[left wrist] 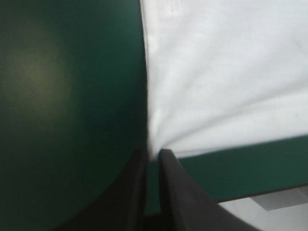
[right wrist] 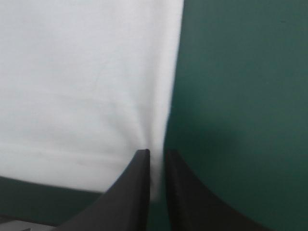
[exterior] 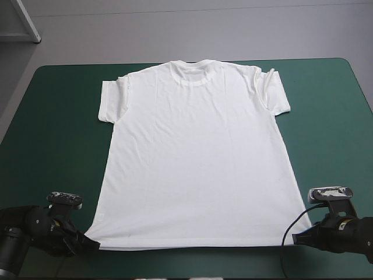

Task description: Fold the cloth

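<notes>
1. Pinching the near-left hem corner, my left gripper (left wrist: pixel 154 153) was clamped on the T-shirt (exterior: pixel 198 151).
2. It lay spread flat mid-table on the teal-green cover (exterior: pixel 58 116), collar far. I judged no fold was made yet.
3. My right gripper (right wrist: pixel 156 153) clenched the near-right corner.

The T-shirt (exterior: pixel 195 157) is white and short-sleeved, spread flat across the centre of the frame on the teal-green cover (exterior: pixel 52 116). Its collar lies at upper centre, and its hem runs along the lower part of the frame. The sleeve at upper left lies smooth. The one at upper right looks slightly rumpled. Both hem corners are drawn into small fanned pleats. Which side faces up is hard to tell.
</notes>
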Available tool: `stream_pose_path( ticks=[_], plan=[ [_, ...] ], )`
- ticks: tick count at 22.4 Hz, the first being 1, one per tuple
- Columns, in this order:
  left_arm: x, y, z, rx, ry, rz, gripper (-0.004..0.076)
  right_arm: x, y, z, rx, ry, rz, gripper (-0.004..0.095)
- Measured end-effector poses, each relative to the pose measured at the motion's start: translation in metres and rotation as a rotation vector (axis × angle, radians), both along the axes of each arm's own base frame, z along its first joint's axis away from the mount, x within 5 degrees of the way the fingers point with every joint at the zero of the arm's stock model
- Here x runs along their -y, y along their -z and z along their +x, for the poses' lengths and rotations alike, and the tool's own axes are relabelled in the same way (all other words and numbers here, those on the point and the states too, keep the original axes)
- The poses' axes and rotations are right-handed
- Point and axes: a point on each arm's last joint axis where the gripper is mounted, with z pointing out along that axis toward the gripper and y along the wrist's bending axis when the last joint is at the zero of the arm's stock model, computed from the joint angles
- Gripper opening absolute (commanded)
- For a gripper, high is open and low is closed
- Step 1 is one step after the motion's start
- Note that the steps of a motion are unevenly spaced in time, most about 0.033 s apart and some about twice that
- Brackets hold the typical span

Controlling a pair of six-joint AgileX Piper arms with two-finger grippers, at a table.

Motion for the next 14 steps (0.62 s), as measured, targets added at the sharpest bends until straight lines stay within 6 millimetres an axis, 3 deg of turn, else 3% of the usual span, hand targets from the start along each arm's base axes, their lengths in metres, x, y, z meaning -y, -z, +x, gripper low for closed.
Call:
stream_pose_path(
  ticks=[2, 4, 8, 10, 14],
  plan=[
    [0.0, 0.0, 0.0, -0.005, 0.0, 0.001, 0.0282, 0.0, 0.0, 0.0, -0.005, -0.001, -0.005, 0.0368],
    [0.001, 0.001, 0.001, -0.007, -0.002, -0.014, 0.0348, -0.001, 0.0, 0.0, -0.004, 0.0, 0.012, 0.0396],
    [0.005, -0.002, 0.002, -0.001, 0.0, -0.055, 0.0369, -0.004, -0.002, 0.003, 0.039, 0.005, 0.055, 0.0401],
    [0.005, -0.016, 0.009, 0.066, 0.006, -0.054, 0.0369, -0.007, -0.01, 0.01, 0.123, -0.003, 0.086, 0.0401],
    [0.006, -0.065, 0.051, 0.38, -0.029, -0.092, 0.0369, -0.009, -0.029, 0.03, 0.246, -0.006, 0.12, 0.0401]
  ],
)
